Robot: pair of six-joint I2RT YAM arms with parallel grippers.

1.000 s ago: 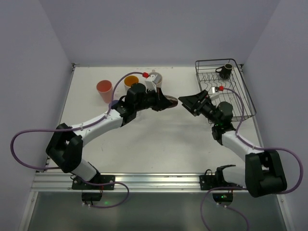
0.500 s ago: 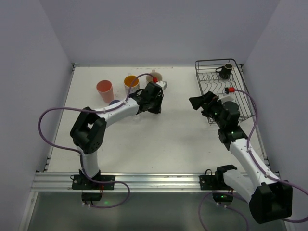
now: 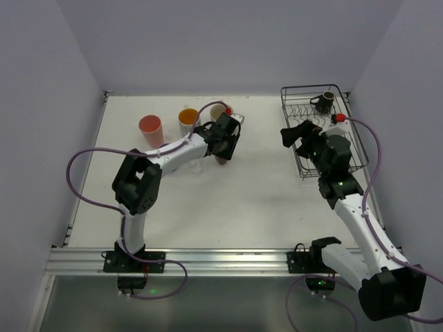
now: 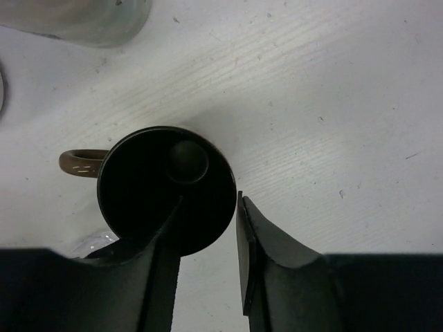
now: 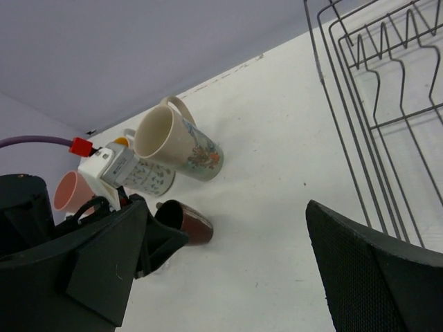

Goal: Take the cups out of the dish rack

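White tabletop [image 4: 332, 83] surrounds brown mug [image 4: 166, 180], its rim partly hidden by left fingers [image 4: 270, 263].

A white table [image 3: 242, 200] fills the middle, its surface faintly grained and speckled in the left wrist view. 3 pale lilac walls [image 3: 228, 41] close it in at the back and both sides. A metal rail [image 3: 228, 261] runs along its near edge.
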